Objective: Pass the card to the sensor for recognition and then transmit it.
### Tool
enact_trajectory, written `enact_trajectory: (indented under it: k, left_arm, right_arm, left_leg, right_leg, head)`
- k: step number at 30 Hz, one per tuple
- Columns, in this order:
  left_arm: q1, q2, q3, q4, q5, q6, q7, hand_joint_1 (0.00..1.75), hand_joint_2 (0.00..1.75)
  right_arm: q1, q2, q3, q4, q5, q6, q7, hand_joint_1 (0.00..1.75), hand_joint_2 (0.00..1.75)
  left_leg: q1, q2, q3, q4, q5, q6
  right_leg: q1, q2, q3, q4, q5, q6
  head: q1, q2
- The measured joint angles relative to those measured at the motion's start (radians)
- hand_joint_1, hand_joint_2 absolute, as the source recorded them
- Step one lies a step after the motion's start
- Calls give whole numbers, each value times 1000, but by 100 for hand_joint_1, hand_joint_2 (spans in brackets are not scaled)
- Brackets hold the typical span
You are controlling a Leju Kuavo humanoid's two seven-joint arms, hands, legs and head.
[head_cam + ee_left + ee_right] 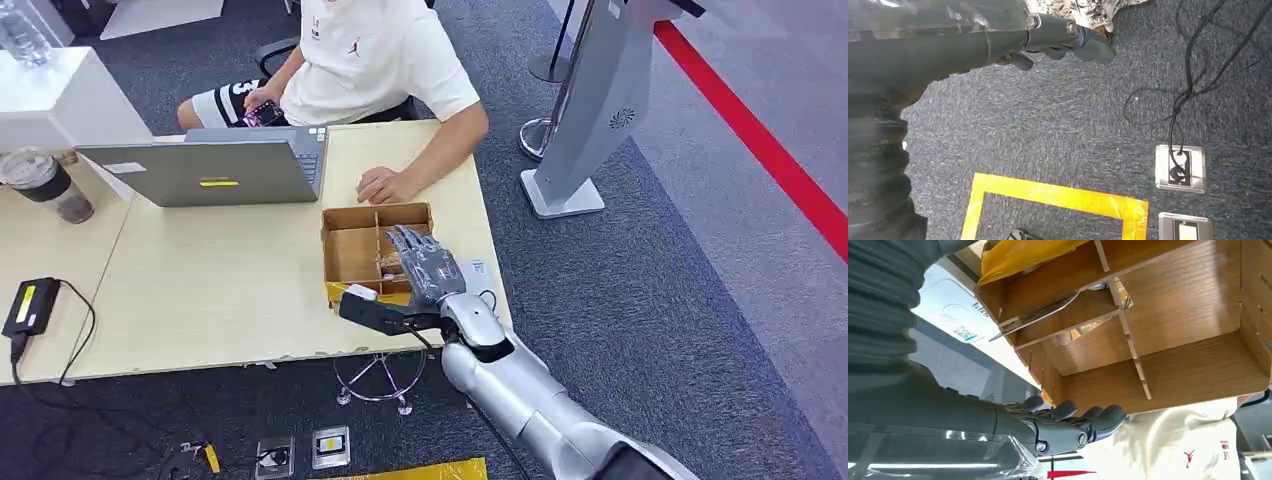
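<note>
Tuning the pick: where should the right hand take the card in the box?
Pinch the card by its raised free edge, coming from above. It leans tilted in a narrow compartment of the box, whose walls block the sides. The right hand hangs over the box.

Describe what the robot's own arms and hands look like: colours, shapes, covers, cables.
The right arm is a smooth, rounded silver tube with a black band near the wrist and a black camera block beside it. A thin black cable runs along it. The right hand has dark grey segmented metallic fingers. The wrist views show a grey ribbed cover, clear plastic wrap and screw heads on the left hand.
</note>
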Motion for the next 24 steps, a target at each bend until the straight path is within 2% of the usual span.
enact_trajectory:
  k: [11, 24]
  left_arm:
    - [0, -3, 0, 0, -7, 0, 0, 0, 175]
    - [-1, -5, 0, 0, -16, 1, 4, 0, 175]
  right_arm:
    - [-3, 25, 0, 1, -1, 4, -6, 0, 175]
    - [-3, 27, 0, 41, -5, -2, 6, 0, 175]
  left_leg:
    - [0, 0, 0, 0, 0, 0]
    - [0, 0, 0, 0, 0, 0]
  right_leg:
    - [0, 0, 0, 0, 0, 0]
    - [0, 0, 0, 0, 0, 0]
  head:
    - [0, 0]
    - [0, 0]
